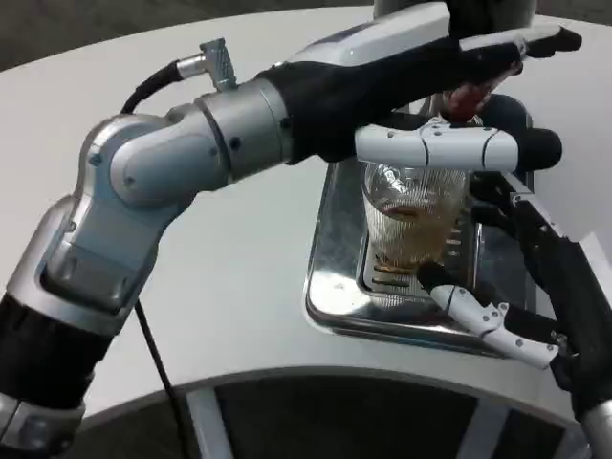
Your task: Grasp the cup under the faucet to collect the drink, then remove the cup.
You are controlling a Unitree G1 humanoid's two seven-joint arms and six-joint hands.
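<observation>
Cup [413, 222]: clear ribbed glass, held upright above the grate of the drip tray [330, 287], right of centre — amber drink in its lower part.
Right hand [516, 277]: wraps the cup from the right; one finger lies across the near side at the base, grasping it.
Left hand [449, 91]: reaches in from the left above the cup — fingers stretched out toward the red tap lever [467, 96]; whether it presses the lever I cannot tell.
Table [239, 268]: white, curved near edge.

Silver-jointed left forearm [163, 182] with black cable, black cuff; white-and-black fingered left hand [430, 86]
</observation>
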